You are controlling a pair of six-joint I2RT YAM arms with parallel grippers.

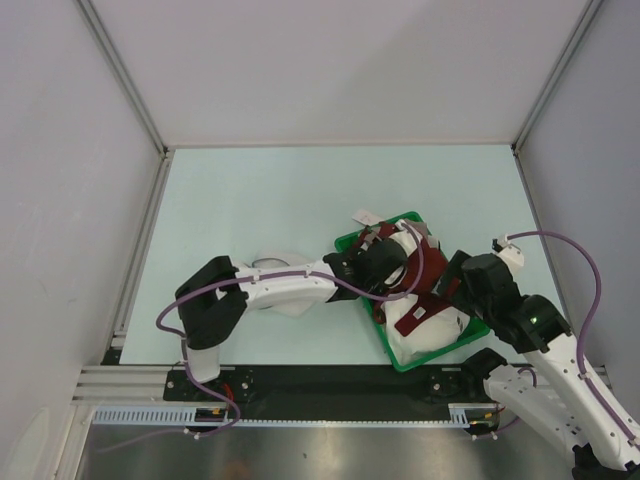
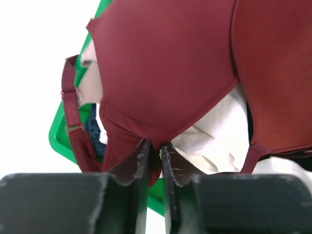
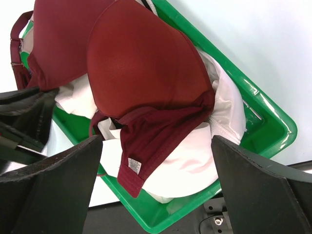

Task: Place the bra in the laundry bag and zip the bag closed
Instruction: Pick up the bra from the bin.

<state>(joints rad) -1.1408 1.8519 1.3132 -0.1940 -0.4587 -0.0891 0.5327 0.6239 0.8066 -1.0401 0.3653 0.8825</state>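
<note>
The maroon bra (image 1: 412, 314) lies on top of white garments in the green basket (image 1: 432, 356). My left gripper (image 1: 385, 263) reaches over the basket and is shut on the bra's lower edge (image 2: 156, 135) at the outer side of one cup. My right gripper (image 1: 452, 290) hovers open over the basket's near right side. Its fingers (image 3: 53, 185) straddle the bra's band and white tag (image 3: 134, 165) without touching them. A white rounded thing (image 1: 287, 303) lies on the table under my left arm, largely hidden. It looks like the laundry bag.
The basket rim (image 3: 263, 109) holds white cloth (image 3: 195, 156) and a bit of navy fabric (image 2: 92, 127). A white tag (image 1: 364, 216) sticks out at the basket's far corner. Grey walls stand on the left, right and back. A black rail runs along the near edge.
</note>
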